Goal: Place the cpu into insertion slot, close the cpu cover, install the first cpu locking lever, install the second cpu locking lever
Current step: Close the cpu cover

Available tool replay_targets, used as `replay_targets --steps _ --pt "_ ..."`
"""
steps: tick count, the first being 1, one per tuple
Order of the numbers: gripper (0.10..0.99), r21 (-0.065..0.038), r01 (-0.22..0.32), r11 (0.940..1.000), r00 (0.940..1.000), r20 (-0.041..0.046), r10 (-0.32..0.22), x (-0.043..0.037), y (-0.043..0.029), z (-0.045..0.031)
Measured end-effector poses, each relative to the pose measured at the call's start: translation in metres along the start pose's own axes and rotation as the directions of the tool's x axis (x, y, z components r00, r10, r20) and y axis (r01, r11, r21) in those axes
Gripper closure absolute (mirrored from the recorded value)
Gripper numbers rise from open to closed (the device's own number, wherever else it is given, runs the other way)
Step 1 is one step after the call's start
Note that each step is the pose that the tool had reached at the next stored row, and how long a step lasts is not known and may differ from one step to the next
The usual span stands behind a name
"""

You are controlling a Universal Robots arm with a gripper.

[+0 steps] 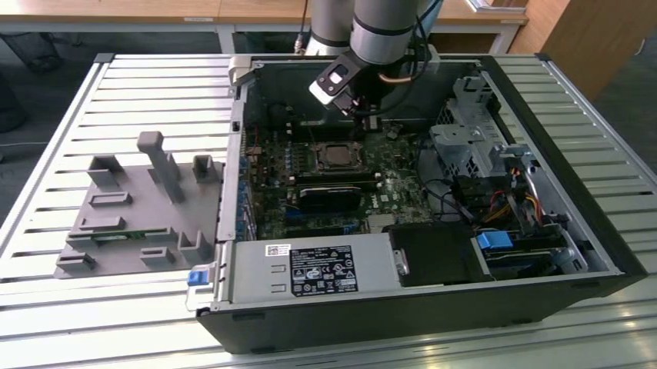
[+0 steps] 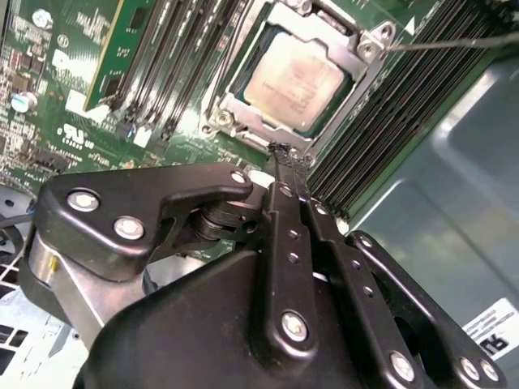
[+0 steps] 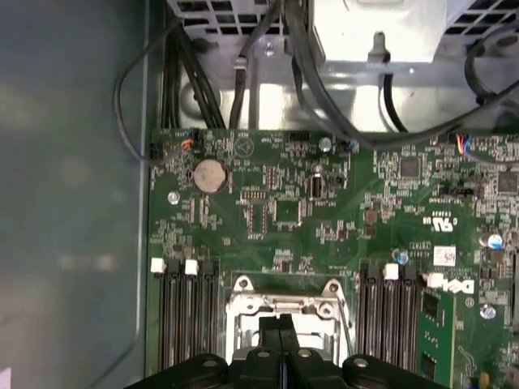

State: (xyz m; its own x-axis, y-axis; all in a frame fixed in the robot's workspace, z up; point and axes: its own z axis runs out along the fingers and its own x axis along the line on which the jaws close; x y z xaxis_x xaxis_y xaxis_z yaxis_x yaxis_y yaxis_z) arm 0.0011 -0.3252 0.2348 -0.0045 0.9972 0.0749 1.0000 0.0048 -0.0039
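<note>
In the exterior view we see the arm reach down into an open computer case point(image 1: 411, 319) lying on a slatted metal table point(image 1: 61, 323). The gripper point(image 1: 368, 119) hangs over the green circuit board point(image 1: 395, 192), just beyond the insertion slot point(image 1: 317, 164). The cpu point(image 1: 334, 156) sits in that slot, its dull face up. On the near side of the slot lies a long black card point(image 1: 328, 196), and nearer again a power supply point(image 1: 308, 269). A grey fixture point(image 1: 134, 207) stands on the table at the exterior view's left, right beside the case.

In the second wrist view we find the gripper point(image 2: 285, 154) clenched, its fingers point(image 2: 280, 203) pressed flat together with nothing between them. The tips are just beside the socket's edge; we cannot tell whether they touch it. The cpu point(image 2: 296, 81) lies flat in the socket and the cpu cover point(image 2: 345, 58) is down around it, framing its face. A thin locking lever point(image 2: 454, 43) runs out from one corner across the black memory slots point(image 2: 389, 105).

In the first wrist view the shut gripper point(image 3: 280, 322) overlaps the cpu cover point(image 3: 284, 305). Memory slots point(image 3: 182, 316) flank the socket on both sides. Farther up the circuit board point(image 3: 284, 243) we see a coin cell point(image 3: 211, 174) and dark cables point(image 3: 243, 49).
</note>
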Motion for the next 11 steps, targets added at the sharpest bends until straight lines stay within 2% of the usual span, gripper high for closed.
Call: replay_targets --steps 11 --pt "0.969 0.0 0.0 1.0 1.0 -0.0002 0.0 0.0002 -0.0131 0.0005"
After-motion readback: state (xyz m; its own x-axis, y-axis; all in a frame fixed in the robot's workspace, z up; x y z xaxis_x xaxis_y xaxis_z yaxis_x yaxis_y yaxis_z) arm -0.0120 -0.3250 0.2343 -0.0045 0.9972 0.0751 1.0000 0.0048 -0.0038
